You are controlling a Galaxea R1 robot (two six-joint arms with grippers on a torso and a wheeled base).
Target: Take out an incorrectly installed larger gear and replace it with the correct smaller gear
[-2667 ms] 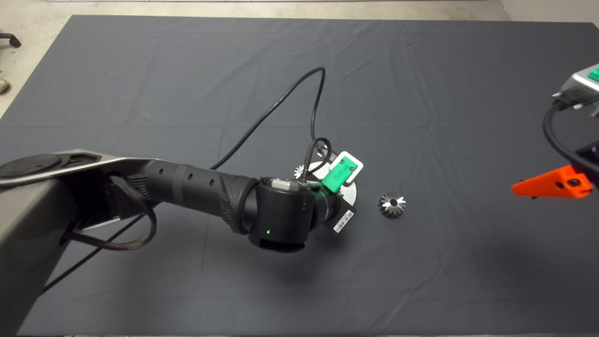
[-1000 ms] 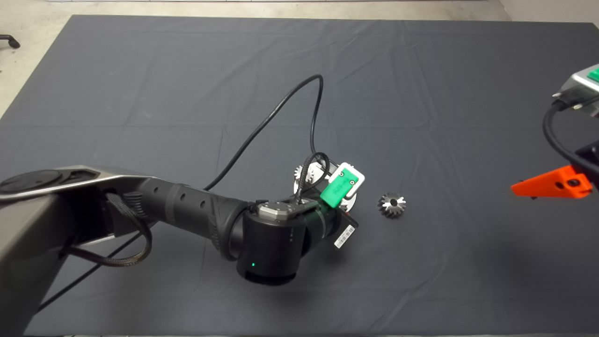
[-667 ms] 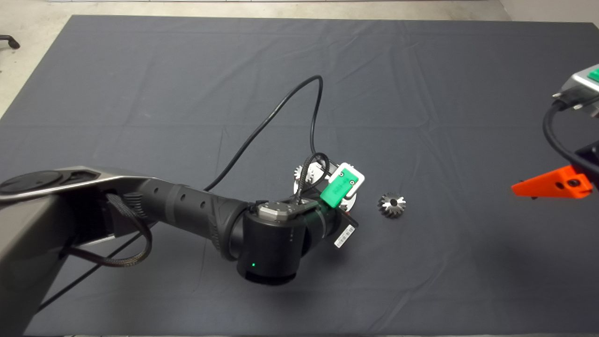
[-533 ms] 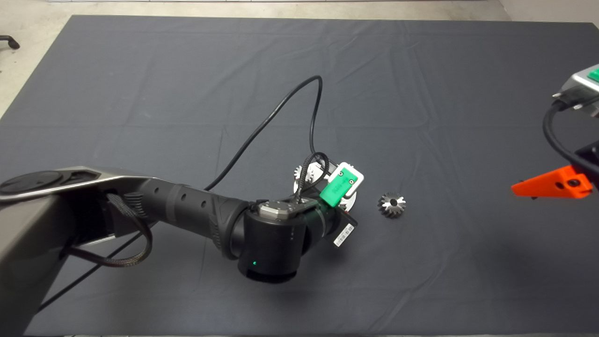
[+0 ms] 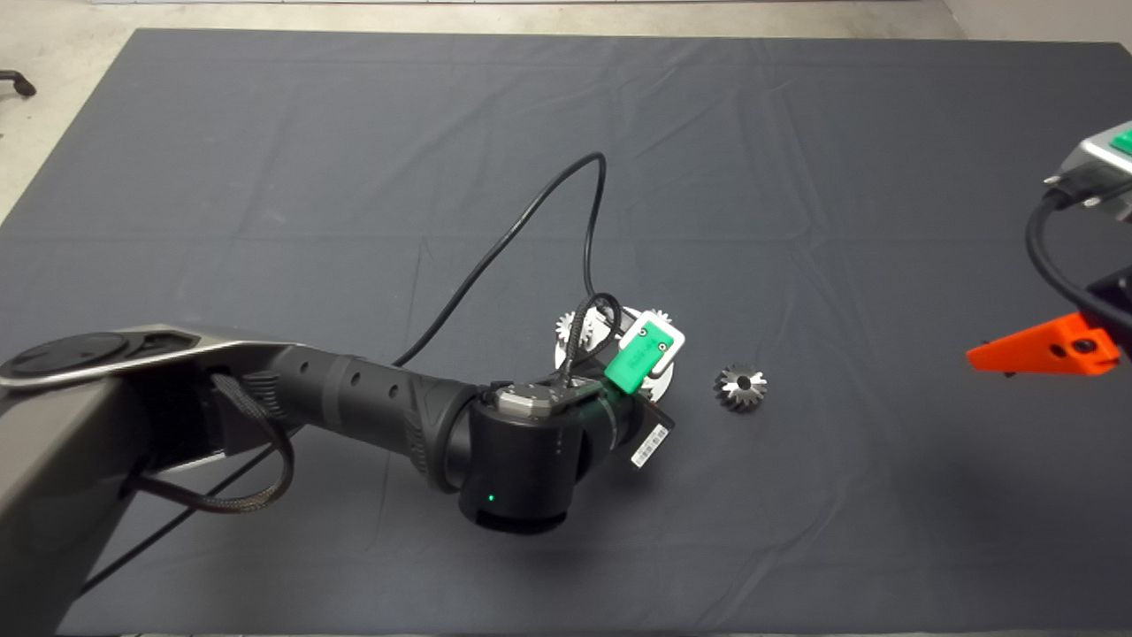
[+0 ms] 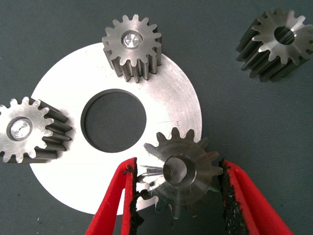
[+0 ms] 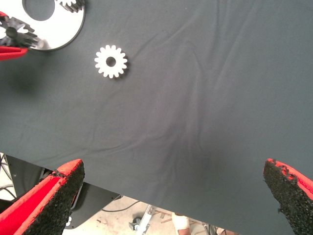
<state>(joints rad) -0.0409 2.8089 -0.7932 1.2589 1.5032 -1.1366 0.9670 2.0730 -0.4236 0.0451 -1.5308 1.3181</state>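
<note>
Disc mostly hidden under left gripper, smaller gear between pads

Head camera: overhead, looking down on the mat. Left wrist camera: close above the round plate by its gripper. Right wrist camera: farther off, sharing plate and loose gear.

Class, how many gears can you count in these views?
4: two mounted gears on the plate, the smaller gear at the left pincer, the larger gear loose on the mat.
</note>
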